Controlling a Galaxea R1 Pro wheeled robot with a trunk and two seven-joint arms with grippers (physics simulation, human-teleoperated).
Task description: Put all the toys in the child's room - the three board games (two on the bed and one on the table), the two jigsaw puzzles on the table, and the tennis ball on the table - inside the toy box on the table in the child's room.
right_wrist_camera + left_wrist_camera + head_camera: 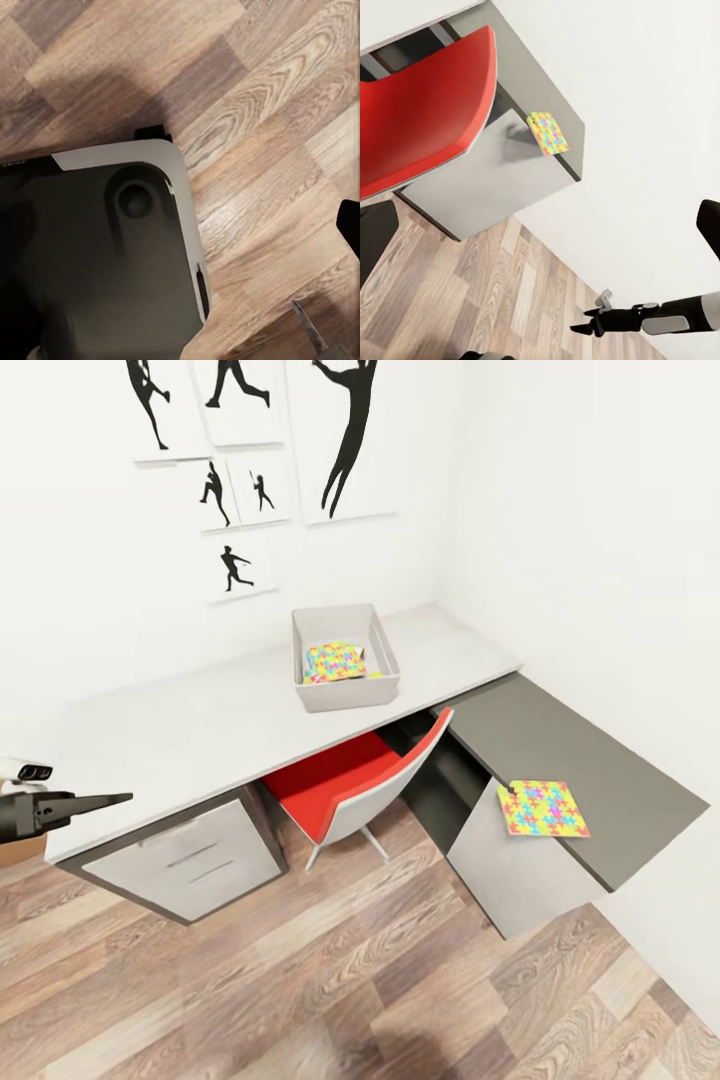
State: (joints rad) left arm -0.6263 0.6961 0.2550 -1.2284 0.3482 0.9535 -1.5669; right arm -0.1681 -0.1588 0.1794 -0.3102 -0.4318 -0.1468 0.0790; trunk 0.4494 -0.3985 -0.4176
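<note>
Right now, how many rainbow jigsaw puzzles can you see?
2. One jigsaw puzzle lies inside the toy box on the table; the other sits at the dark cabinet top's front edge. More could hide in the box.

From head height we look down over the bench [200, 730] corner. Our left wrist camera faces the red chair [420, 112] and the jigsaw puzzle [547, 133], both shared with the head view; the right wrist camera faces the floor [270, 112], close.
</note>
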